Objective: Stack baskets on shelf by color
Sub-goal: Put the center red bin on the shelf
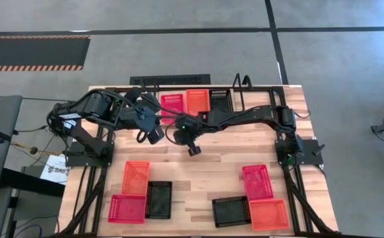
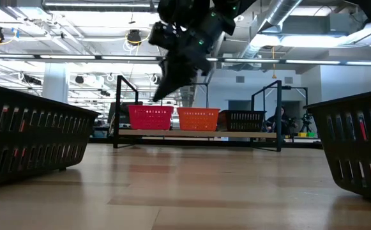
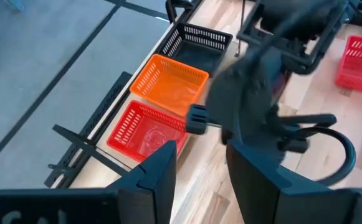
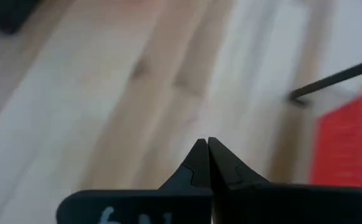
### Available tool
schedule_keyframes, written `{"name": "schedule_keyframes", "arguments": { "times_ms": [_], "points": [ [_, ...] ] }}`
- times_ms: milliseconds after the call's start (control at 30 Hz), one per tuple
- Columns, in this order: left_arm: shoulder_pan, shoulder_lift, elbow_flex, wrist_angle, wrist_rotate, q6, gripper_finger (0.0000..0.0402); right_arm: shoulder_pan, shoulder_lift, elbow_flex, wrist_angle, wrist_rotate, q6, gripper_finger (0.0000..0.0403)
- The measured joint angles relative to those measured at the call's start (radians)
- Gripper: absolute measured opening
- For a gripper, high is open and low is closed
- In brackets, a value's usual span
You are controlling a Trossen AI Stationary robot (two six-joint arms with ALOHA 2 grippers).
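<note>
Baskets are partly sorted: three sit side by side on the shelf [image 1: 244,89] at the twelve o'clock edge of the worktop [image 1: 198,168], one deep each: a red basket [image 1: 172,102], an orange basket [image 1: 196,100] and a black basket [image 1: 220,99]. So each colour has its base laid, and no stacking shows yet. Six remain loose. Around seven o'clock lie an orange one [image 1: 135,177], a red one [image 1: 127,208] and a black one [image 1: 158,199]; around five o'clock lie a red one [image 1: 257,180], a black one [image 1: 230,211] and an orange one [image 1: 269,214]. By my reckoning a third of the job is done.

Near the centre, just in front of the shelf, the left gripper [image 1: 153,136] hangs with fingers parted and nothing between them. Beside it the right gripper [image 1: 194,151] hovers over bare wood, fingers pressed together, carrying nothing.
</note>
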Motion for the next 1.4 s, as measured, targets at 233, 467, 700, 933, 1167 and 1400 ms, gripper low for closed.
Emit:
{"name": "schedule_keyframes", "arguments": {
  "times_ms": [233,467,700,933,1167,1400],
  "points": [
    [0.0,0.0,0.0,0.0,0.007,-0.001,0.0129,-0.026,0.0,0.001,0.101,0.024,0.003,0.0],
    [0.0,0.0,0.0,0.0,0.007,-0.002,0.0129,-0.032,0.0,0.0,0.069,0.007,-0.012,0.0],
    [0.0,0.0,0.0,0.0,0.008,-0.002,0.0129,-0.054,0.015,0.0,0.103,0.013,-0.022,0.0],
    [0.0,0.0,0.0,0.0,0.01,-0.003,0.0129,-0.09,0.015,0.0,0.108,0.015,-0.025,0.0],
    [0.0,0.0,0.0,0.0,0.01,-0.003,0.0129,-0.128,0.015,0.0,0.103,0.012,-0.002,0.0],
    [0.0,0.0,0.0,0.0,0.01,-0.001,0.0129,-0.113,0.015,-0.027,0.116,-0.001,0.002,0.0]
  ]
}}
